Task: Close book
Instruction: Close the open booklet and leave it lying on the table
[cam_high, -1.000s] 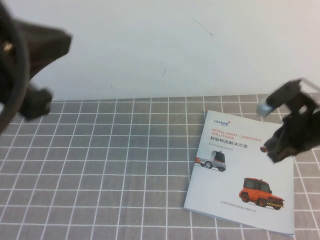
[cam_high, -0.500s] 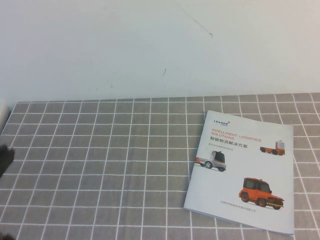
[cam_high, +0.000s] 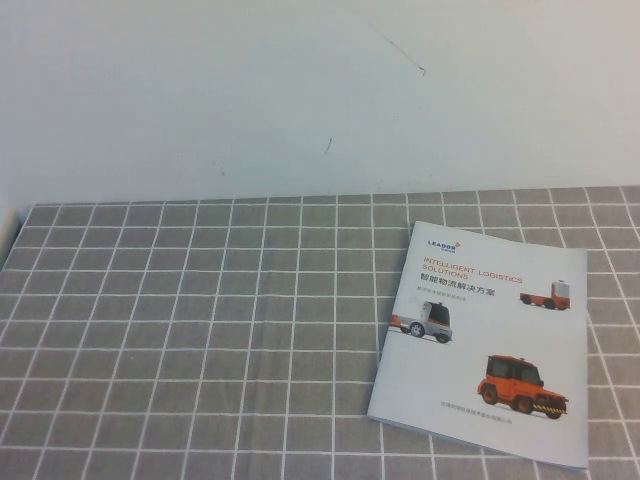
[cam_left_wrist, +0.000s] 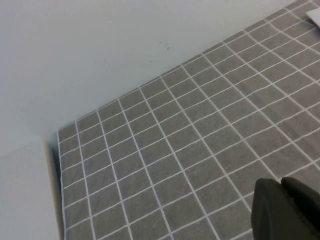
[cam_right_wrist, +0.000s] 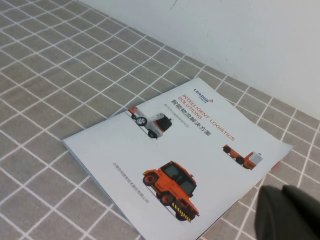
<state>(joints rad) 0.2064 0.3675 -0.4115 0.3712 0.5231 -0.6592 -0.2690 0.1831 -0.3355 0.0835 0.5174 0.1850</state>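
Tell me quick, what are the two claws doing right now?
Left gripper: over the bare checked cloth; open or closed cannot be told.
Right gripper: by the closed book; cannot be told either.

Book front cover, only readable print in the room. Top corner: small logo, looks like "LEADOR", with tiny illegible characters under it. Below, in red capitals: "INTELLIGENT LOGISTICS SOLUTIONS". Next line, dark Chinese heading: "智能物流解决方案". A finer Chinese line under that is too small to read. Another small Chinese line under the orange vehicle picture, also unreadable.
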